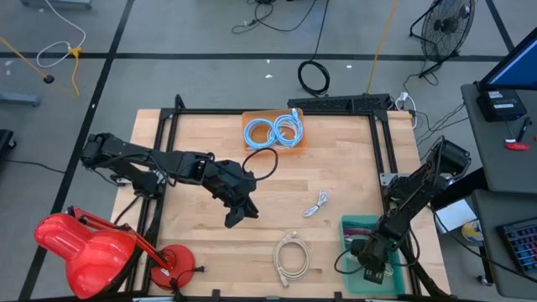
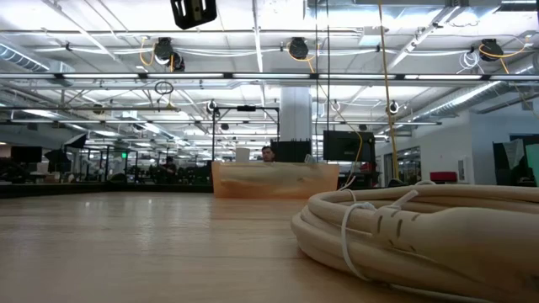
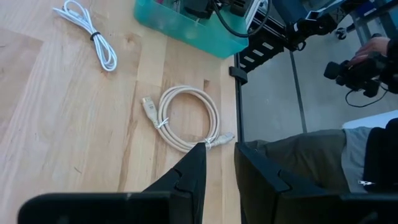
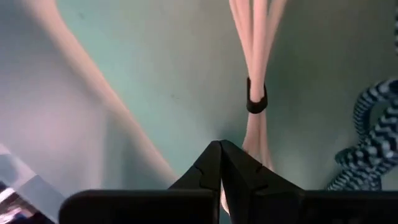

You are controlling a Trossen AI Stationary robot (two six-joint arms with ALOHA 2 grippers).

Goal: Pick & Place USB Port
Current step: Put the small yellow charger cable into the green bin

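USB cable [image 3: 88,35] lies loose on wood surface [image 1: 201,252]; left hand [image 1: 237,214] slightly apart, empty, above it; right hand [image 1: 370,270] closed in teal bin [image 1: 357,226]; open workshop behind.

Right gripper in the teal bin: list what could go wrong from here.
1. The right gripper sits shut inside the teal bin, right beside a tied white cable bundle; lifting could snag it or the striped braided cable.
2. The left gripper hovers mid-table with a narrow gap; descending toward the beige coiled cable it might push the coil rather than straddle it.
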